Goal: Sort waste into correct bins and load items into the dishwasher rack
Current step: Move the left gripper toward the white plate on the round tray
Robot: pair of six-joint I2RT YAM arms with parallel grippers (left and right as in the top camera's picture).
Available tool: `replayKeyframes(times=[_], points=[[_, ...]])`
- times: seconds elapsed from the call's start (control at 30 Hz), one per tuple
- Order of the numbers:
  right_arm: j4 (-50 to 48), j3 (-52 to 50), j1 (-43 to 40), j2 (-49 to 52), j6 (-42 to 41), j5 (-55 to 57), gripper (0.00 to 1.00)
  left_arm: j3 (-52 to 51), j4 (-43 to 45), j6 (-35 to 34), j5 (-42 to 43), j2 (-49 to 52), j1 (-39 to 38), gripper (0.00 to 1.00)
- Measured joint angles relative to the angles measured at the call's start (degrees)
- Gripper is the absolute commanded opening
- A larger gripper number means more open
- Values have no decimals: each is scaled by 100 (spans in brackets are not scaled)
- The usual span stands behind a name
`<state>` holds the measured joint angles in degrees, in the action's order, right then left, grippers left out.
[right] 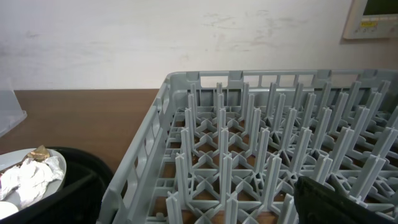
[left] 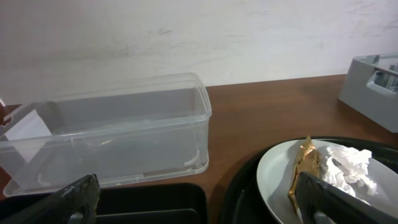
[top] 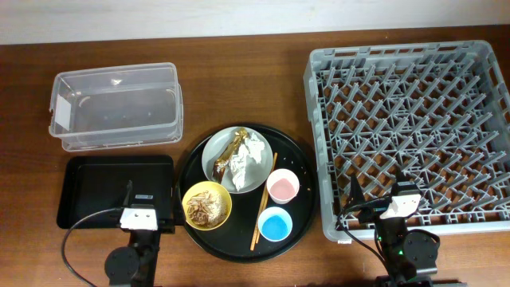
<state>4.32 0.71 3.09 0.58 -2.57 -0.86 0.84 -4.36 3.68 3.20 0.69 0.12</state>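
A crumpled brown-gold wrapper (top: 227, 157) and white tissue (top: 251, 153) lie on the grey-green plate (top: 253, 183). Brownish food scraps (top: 204, 207) fill the yellow bowl (top: 224, 209). The pink cup (top: 282, 187), blue cup (top: 276, 225) and chopsticks (top: 264, 201) lie beside them. The clear tub (top: 115, 73) and black rectangular tray (top: 103, 187) are at the left, the grey rack (top: 315, 135) at the right. My left gripper (top: 143, 214) (left: 199, 208) is open and empty at the black tray's near edge. My right gripper (top: 401, 206) (right: 199, 208) is open and empty at the rack's near edge.
A large round black tray (top: 299, 155) holds the plate, bowl, cups and chopsticks between the bins and the rack. The left wrist view shows the tub (left: 124, 130), plate (left: 273, 174) and wrapper (left: 305, 168). The right wrist view shows the rack's pegs (right: 267, 143).
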Motion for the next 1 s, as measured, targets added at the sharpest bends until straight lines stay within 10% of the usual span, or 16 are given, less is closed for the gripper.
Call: replayKeyframes(times=[0.27,0.5,0.77,1.0], points=[[173,66,0,2,-48,-68,99,2,-26,2,83,0,0,99],[2406,1460,2,354,-306,-131,99,675,-1353,2,87,249,0,99],[4330,3687,2,2616,-501,-396,99,2695,-1897,-4,417,3171,0,99],[5814,5136,0,4559,-503,-848,99,5661,-4804,-44,1093,6186,-7,99]])
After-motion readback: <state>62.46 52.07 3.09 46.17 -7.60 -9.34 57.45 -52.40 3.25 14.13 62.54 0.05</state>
